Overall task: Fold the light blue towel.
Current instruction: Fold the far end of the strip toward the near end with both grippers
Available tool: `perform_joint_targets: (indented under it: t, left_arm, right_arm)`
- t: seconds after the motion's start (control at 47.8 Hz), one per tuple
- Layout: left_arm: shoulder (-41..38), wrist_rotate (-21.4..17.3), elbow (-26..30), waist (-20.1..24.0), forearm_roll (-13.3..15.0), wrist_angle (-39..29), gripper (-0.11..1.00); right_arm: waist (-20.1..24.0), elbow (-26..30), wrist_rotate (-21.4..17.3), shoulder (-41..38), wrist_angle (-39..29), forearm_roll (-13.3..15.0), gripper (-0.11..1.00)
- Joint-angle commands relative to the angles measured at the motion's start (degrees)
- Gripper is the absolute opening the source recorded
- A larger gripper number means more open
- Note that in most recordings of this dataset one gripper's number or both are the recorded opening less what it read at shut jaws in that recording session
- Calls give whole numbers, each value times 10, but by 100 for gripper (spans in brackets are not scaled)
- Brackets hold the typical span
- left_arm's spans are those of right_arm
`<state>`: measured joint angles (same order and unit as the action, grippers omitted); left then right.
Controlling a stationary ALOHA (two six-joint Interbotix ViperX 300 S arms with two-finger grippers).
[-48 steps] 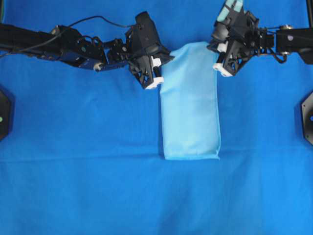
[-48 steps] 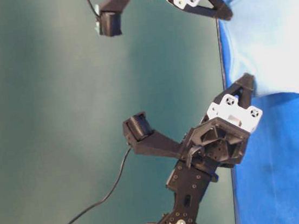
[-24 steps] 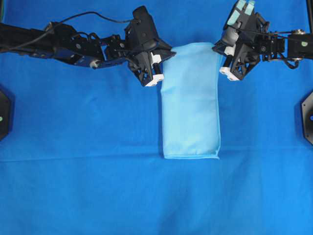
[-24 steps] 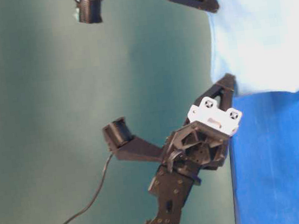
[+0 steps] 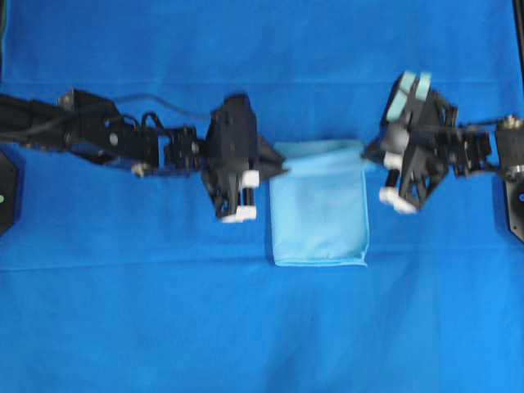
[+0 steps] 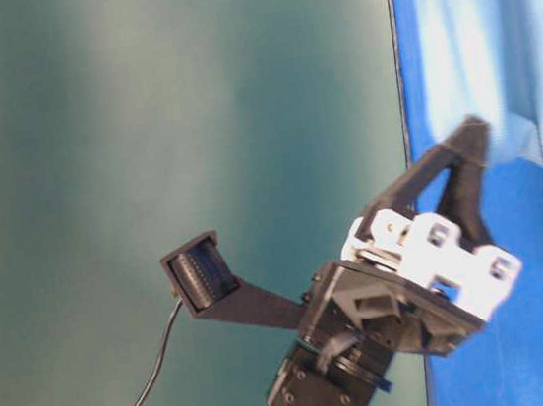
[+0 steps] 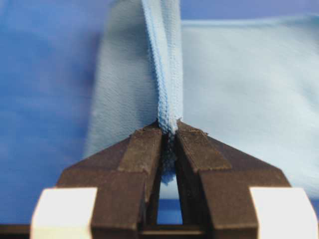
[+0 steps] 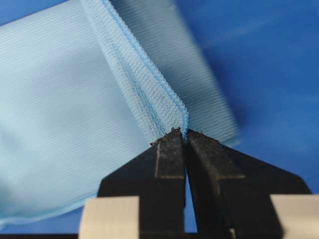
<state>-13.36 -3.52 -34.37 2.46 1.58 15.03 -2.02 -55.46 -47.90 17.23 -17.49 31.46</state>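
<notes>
Both end effectors should travel together at one height toward the near hem of the pale sky-blue square microfibre towel [image 5: 319, 209], keeping the lifted edge taut so the corners land square. The left end effector [image 7: 168, 130] is pressed together, pinching one raised corner; the right end effector [image 8: 185, 134] pinches the other. The towel's remainder lies flat between them on the royal-blue tabletop [image 5: 246, 327].

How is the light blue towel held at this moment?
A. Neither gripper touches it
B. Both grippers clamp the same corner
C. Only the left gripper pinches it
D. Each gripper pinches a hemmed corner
D: the wrist views show the left gripper and right gripper each shut on a separate hemmed corner of the light blue towel.
</notes>
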Motion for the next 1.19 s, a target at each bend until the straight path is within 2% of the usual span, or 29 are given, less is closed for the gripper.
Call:
perform_joint_targets:
  t: [0.0, 0.147, 0.482, 0.859, 0.921, 1.005, 1.047, 1.173]
  left_arm:
    - [14, -1, 2, -27, 1, -6, 5]
    - [0, 3, 2, -63, 1, -6, 5]
    - [-40, 11, 25, -110, 1, 3, 5]
    - [-46, 11, 31, -115, 2, 4, 5]
    - [-46, 11, 31, -117, 1, 4, 8]
    - [-43, 10, 31, -118, 2, 1, 22]
    - [-40, 10, 29, -118, 2, -1, 30]
    - [-22, 9, 27, -118, 1, -9, 56]
  right_arm:
    - [29, 4, -18, 0, -5, -4, 2]
    - [69, 6, -61, -27, -5, -4, 2]
    - [139, 25, -127, -101, -4, -4, 2]
    - [149, 28, -140, -105, 13, -4, 2]
    - [153, 29, -140, -105, 18, -4, 3]
    - [157, 31, -140, -106, 18, -4, 4]
    - [159, 34, -141, -105, 18, -4, 11]
    - [172, 46, -137, -102, 4, -2, 49]
